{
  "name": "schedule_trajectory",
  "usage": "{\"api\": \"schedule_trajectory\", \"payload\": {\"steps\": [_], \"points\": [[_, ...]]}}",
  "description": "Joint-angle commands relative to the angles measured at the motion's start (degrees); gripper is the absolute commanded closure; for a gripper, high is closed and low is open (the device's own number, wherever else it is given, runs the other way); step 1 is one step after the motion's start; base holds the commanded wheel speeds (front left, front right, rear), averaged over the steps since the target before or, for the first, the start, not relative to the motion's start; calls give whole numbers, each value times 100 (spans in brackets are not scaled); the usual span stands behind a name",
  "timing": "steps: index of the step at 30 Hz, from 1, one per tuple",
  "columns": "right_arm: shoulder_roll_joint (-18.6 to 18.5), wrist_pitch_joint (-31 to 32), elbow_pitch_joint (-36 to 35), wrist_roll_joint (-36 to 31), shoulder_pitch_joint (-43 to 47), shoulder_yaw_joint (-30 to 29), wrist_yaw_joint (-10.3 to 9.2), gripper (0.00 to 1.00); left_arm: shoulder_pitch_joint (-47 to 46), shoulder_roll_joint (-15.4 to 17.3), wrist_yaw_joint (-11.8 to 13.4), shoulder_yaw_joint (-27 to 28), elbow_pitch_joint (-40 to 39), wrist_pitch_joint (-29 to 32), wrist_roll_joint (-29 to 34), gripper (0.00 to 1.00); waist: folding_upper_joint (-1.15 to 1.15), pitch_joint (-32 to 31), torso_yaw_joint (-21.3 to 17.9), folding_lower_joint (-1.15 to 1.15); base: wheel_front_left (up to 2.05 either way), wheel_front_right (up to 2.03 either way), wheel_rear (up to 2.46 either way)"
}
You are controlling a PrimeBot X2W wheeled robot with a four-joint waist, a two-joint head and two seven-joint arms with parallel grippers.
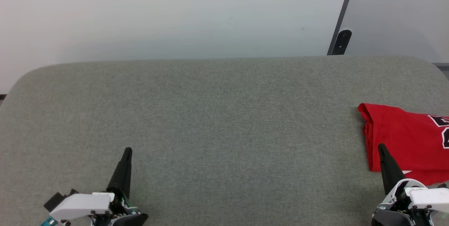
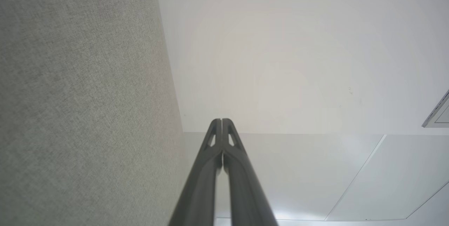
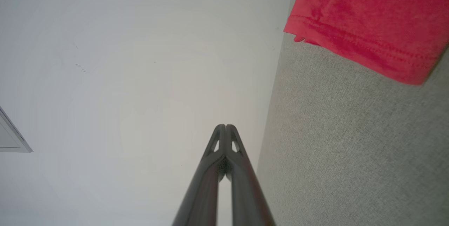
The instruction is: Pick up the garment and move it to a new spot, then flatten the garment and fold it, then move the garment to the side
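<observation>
Garment (image 1: 403, 138) at right edge of grey surface (image 1: 224, 113); pale wall (image 1: 175, 15) behind.

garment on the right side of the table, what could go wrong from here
The right claw is shut, its tip close by the left edge of the garment; swinging away could snag and rumple the fold. The garment runs out of the head view, so any overhang past the table can't be checked.

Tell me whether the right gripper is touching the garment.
Apart. In the right wrist view the right gripper, fingers shut, sits clear of the garment, with bare grey table between them.
</observation>
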Motion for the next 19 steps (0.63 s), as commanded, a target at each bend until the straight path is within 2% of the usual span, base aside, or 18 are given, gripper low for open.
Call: {"api": "schedule_trajectory", "payload": {"steps": [1,19], "points": [[16,-13,4,20,-21,-2,-5,100,-59,-9,-39,15,9,0,31,100,0,0,0,0,0,0,0],[16,-14,4,21,-21,-1,-4,100,-62,-22,-39,34,8,23,43,100,0,0,0,0,0,0,0]]}}
